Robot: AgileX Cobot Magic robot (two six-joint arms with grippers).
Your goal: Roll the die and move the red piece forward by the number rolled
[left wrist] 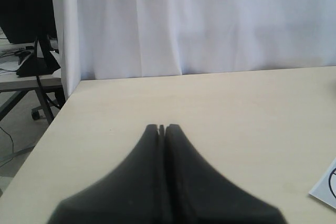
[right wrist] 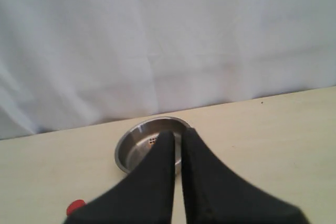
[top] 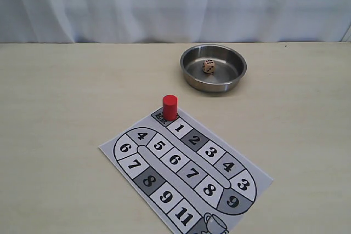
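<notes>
The tan die (top: 208, 66) lies inside a steel bowl (top: 189, 72) at the back of the table. The red piece (top: 170, 107) stands upright on the start square at the far end of the printed board (top: 241, 163), just before square 1. Neither gripper shows in the exterior view. My left gripper (left wrist: 161, 127) is shut and empty over bare table. My right gripper (right wrist: 177, 132) is shut with only a thin slit between its fingers, holding nothing. It hangs short of the bowl (right wrist: 126, 148), where the die (right wrist: 153, 140) peeks past one finger. The red piece (right wrist: 75, 206) shows low beside it.
The board's numbered track runs toward the table's front edge. A white curtain (top: 175, 4) backs the table. In the left wrist view the table's side edge (left wrist: 50, 124) drops to a floor with stands and cables, and a board corner (left wrist: 326, 186) shows.
</notes>
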